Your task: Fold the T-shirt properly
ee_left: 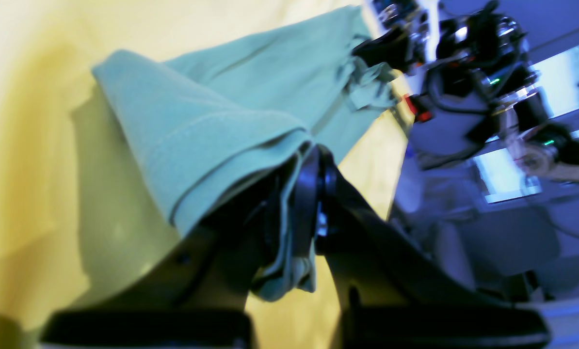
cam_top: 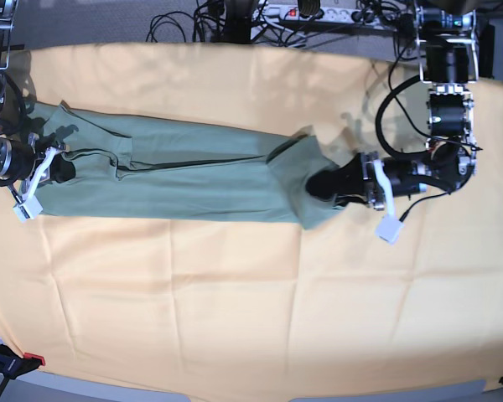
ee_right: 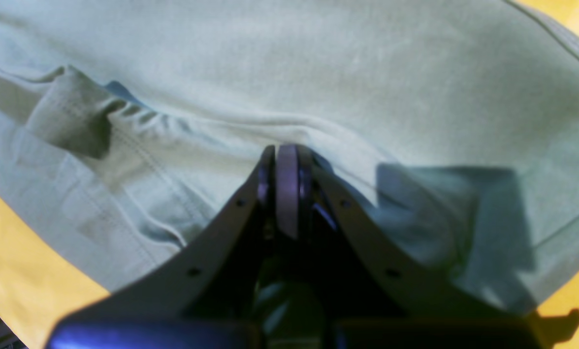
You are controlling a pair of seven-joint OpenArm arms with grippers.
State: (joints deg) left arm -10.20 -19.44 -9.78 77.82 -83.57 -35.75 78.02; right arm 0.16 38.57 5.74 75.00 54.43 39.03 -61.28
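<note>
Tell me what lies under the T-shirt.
The yellow-orange cloth shows all around the T-shirt and evidently runs beneath it. Whatever lies under that cloth is covered and cannot be seen.

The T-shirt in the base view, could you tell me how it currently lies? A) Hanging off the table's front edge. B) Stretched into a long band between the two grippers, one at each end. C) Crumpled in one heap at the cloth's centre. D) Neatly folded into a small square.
B: the T-shirt runs as a long band across the yellow-orange cloth, with the left gripper clamped on one end and the right gripper at the other.
</note>
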